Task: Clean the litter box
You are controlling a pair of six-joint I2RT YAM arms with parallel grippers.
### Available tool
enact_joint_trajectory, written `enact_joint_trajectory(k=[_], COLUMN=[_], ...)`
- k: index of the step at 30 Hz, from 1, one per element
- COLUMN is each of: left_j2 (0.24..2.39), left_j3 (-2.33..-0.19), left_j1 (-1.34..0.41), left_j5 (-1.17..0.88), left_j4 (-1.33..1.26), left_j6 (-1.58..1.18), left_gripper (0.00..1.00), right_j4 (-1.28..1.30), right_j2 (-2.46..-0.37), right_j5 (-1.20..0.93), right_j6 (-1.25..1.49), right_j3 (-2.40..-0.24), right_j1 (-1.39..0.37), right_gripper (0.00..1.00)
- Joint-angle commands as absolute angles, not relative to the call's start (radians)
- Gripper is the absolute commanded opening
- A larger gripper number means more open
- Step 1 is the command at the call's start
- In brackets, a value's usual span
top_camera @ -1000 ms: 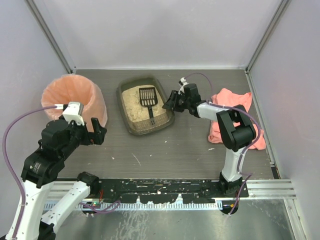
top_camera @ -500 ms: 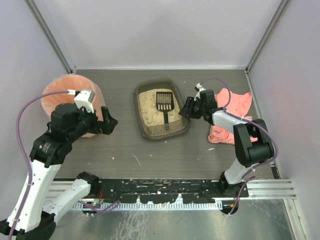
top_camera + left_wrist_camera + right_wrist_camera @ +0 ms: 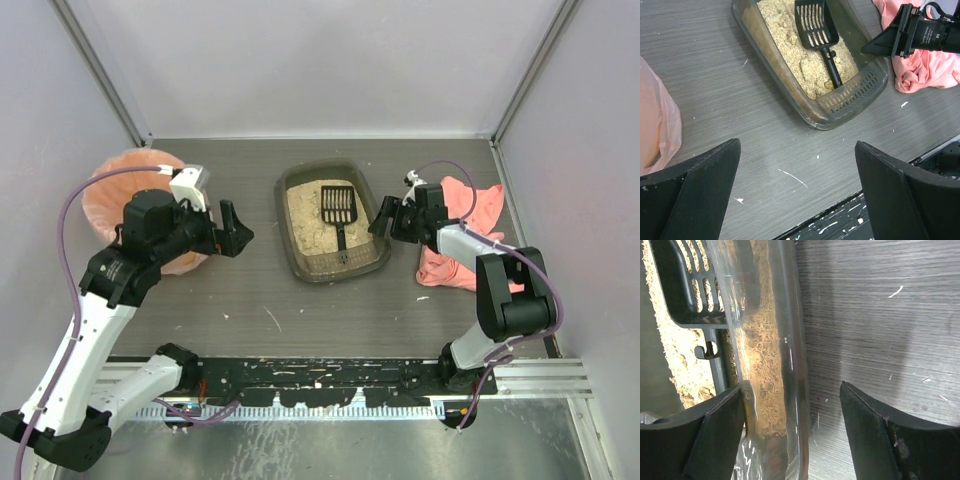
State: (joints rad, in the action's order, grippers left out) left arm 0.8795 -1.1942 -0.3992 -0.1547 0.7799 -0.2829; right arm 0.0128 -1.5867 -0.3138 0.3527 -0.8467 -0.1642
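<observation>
The litter box (image 3: 300, 250) is a dark olive tray of beige litter in the middle of the table, with a black slotted scoop (image 3: 339, 205) lying in it. My right gripper (image 3: 380, 218) is open at the box's right rim. In the right wrist view (image 3: 791, 386) one finger is inside the wall, the other outside over the table, and the rim (image 3: 795, 330) runs between them. My left gripper (image 3: 235, 230) is open and empty, above bare table to the left of the box. The left wrist view (image 3: 796, 142) shows the box (image 3: 815, 120) and scoop (image 3: 815, 25) ahead.
A round bin lined with a peach-pink bag (image 3: 105, 190) stands at the far left, behind my left arm. A pink cloth (image 3: 465, 205) lies to the right of the box under my right arm. White specks dot the table near the front.
The litter box has slid to the right, along with my right gripper at its rim. My left arm has swung right, away from the bin toward the box.
</observation>
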Motion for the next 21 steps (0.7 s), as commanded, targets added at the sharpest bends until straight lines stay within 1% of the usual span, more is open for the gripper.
enact_joint_trajectory(k=[1, 8, 11, 14, 16, 18, 21], left_j2=[0.880, 0.930, 0.994, 1.066, 1.103, 1.132, 1.143], left_j3=[-1.208, -1.233, -1.267, -1.314, -1.338, -1.353, -1.350], left_j1=[-0.402, -0.402, -0.402, -0.403, -0.400, -0.399, -0.396], left_j5=[-0.167, -0.147, -0.154, -0.106, -0.069, -0.052, -0.027], left_j4=[0.706, 0.702, 0.713, 0.728, 0.738, 0.738, 0.723], left_j6=[-0.287, -0.299, -0.320, -0.363, -0.375, -0.369, -0.381], left_gripper=[1.00, 0.98, 0.98, 0.98, 0.98, 0.98, 0.98], right_j4=[0.003, 0.090, 0.158, 0.260, 0.323, 0.370, 0.387], right_j2=[-1.511, -1.384, -1.300, -1.235, -1.231, -1.243, -1.271], right_j5=[-0.246, -0.200, -0.122, 0.032, 0.114, 0.185, 0.210], right_j6=[0.340, 0.308, 0.283, 0.246, 0.232, 0.225, 0.237], right_j3=[-0.863, -0.916, -0.947, -0.996, -1.036, -1.070, -1.093], right_j1=[-0.149, -0.146, -0.165, -0.247, -0.315, -0.384, -0.469], right_gripper=[0.79, 0.82, 0.82, 0.82, 0.82, 0.79, 0.75])
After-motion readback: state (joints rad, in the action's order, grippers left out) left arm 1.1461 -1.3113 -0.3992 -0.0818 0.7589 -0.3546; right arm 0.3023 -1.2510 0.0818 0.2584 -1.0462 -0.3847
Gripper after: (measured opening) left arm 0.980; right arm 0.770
